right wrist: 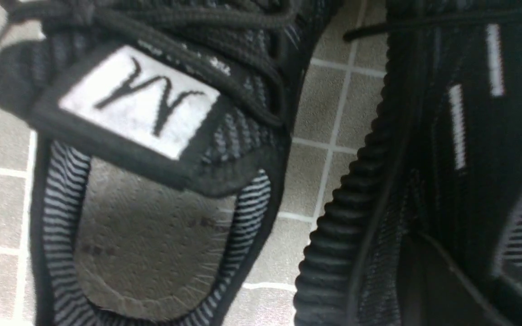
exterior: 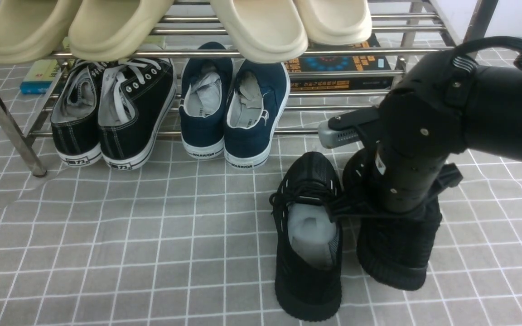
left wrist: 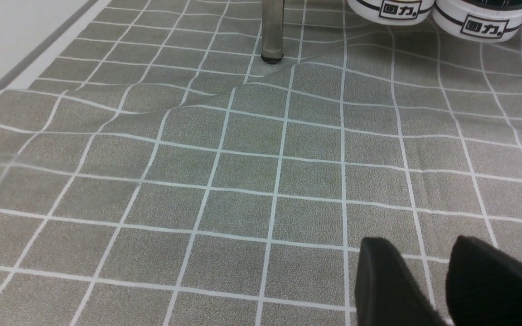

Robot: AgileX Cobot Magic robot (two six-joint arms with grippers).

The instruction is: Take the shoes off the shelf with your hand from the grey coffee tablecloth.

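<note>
The two black knit shoes stand side by side on the grey coffee tablecloth (exterior: 152, 235), in front of the shelf (exterior: 356, 93). The left shoe (exterior: 308, 244) shows its white stuffing. My right arm (exterior: 417, 149) reaches down over the right shoe (exterior: 397, 258) and hides my fingertips. In the right wrist view my right gripper (right wrist: 451, 290) sits at the collar of that shoe (right wrist: 347, 235), one dark finger (right wrist: 424, 280) against its knit side, apparently shut on it. The other shoe (right wrist: 152, 136) lies beside it. My left gripper (left wrist: 426, 258) is open and empty, low over the cloth (left wrist: 243, 181).
On the shelf's lower tier stand a black canvas white-soled pair (exterior: 116, 117) and a navy WARRIOR pair (exterior: 231, 108), with beige slippers (exterior: 261, 27) above and books (exterior: 338, 63) behind. A shelf leg (left wrist: 272, 31) stands on the creased cloth ahead of my left gripper.
</note>
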